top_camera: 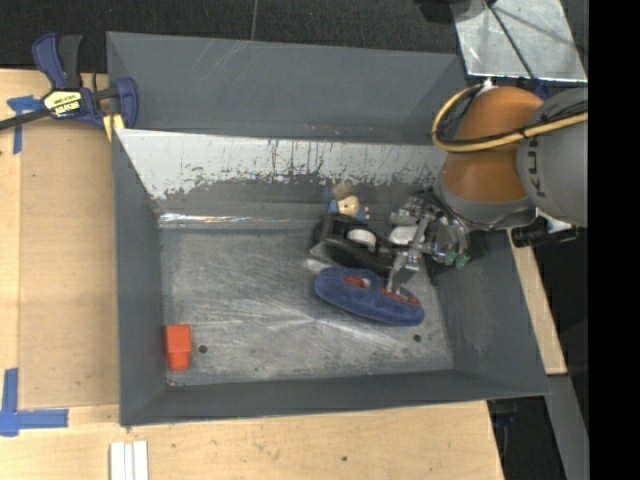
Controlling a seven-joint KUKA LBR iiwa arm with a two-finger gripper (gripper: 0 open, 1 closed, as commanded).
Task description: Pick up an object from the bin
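The end effector (402,284) is hanging low over the blue oval (352,301) in the right half of the bin (138,298). Nothing is being lifted yet, and I cannot tell how wide it is standing.

From my station I see a matte black surface (250,3) stretching behind the rig along the top. A shiny flat silver metal sheet (555,28) lies on it at upper right, brightly catching the light.

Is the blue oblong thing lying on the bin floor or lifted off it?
On the floor: the blue oblong thing lies flat on the bin floor, with the gripper down over its right end.
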